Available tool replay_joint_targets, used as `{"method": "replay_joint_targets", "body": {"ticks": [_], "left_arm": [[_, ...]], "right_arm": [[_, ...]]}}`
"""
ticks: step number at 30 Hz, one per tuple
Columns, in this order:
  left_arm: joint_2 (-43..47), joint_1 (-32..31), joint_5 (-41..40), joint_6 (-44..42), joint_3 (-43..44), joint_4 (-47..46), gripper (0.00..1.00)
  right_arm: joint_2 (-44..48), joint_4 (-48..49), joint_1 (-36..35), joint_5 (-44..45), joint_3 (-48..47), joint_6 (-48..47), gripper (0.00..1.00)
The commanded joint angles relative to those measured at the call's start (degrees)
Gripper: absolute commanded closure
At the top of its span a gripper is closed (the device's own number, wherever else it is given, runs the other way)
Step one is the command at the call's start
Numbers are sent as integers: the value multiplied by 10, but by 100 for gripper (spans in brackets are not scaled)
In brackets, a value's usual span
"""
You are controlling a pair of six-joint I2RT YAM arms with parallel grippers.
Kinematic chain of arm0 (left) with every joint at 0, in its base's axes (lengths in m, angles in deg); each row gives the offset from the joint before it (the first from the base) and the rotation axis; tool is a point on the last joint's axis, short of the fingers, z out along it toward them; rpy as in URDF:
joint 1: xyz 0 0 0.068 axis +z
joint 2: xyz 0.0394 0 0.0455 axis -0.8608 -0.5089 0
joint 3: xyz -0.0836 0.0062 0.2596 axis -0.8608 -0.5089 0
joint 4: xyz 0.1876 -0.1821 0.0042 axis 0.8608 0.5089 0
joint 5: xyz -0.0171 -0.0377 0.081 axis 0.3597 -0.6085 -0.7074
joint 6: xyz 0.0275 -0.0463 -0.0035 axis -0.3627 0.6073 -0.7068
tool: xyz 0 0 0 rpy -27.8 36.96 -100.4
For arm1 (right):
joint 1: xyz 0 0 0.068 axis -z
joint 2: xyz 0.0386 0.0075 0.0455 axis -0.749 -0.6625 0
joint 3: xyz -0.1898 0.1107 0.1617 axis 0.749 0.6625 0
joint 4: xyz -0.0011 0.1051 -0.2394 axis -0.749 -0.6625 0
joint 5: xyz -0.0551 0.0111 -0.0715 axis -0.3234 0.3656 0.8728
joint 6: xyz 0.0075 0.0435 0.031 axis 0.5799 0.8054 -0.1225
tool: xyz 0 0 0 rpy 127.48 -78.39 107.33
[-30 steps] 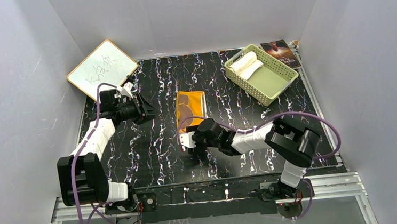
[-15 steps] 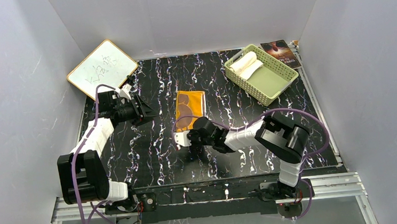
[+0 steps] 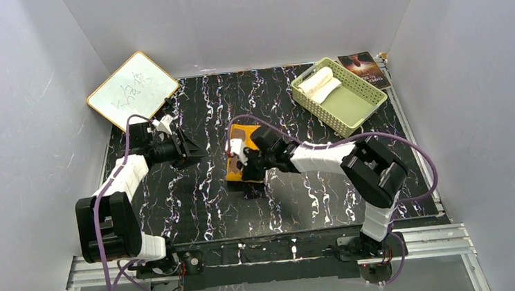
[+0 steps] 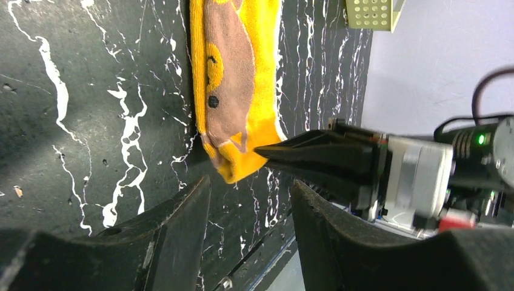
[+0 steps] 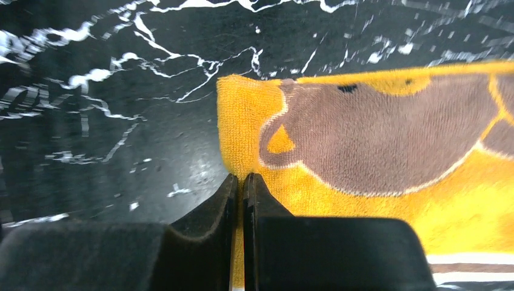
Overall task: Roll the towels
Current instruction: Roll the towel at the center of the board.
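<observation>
Right claw [image 5: 242,182] is clamped together on the near edge of the yellow towel [image 5: 376,139], laid flat on the surface [image 3: 196,199], presumably so that edge can be lifted and turned over to start a roll; the left claw [image 4: 250,185] is held apart beside it, empty. A second earlier the right claw was apart and short of the towel; the cream towel [image 3: 319,83] is unmoved in the basket [image 3: 363,106].

top: overhead, whole table [image 3: 197,213] | wrists: close, low | shared: yellow towel [image 5: 376,139]

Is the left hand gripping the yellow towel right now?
No, the left hand stands open, its fingers apart from the yellow towel.
</observation>
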Motion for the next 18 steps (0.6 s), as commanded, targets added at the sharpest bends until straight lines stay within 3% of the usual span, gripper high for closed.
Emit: {"method": "replay_joint_targets", "body": {"ticks": [1, 5, 8, 13, 16, 18], "left_arm": [[4, 4, 44, 10, -12, -10, 50], [3, 4, 57, 17, -15, -19, 50], [1, 4, 69, 27, -23, -30, 50], [-2, 4, 83, 33, -29, -36, 50], [0, 1, 92, 33, -31, -38, 52], [4, -3, 94, 36, -37, -42, 59]], "right_arm": [[27, -31, 47, -176, 2, 190, 100], [-3, -52, 54, -224, -21, 269, 100], [-65, -129, 63, -259, -83, 309, 100], [-184, -284, 78, -338, -204, 275, 100], [-217, -296, 85, -356, -234, 283, 100], [-228, -282, 94, -363, -239, 301, 100]]}}
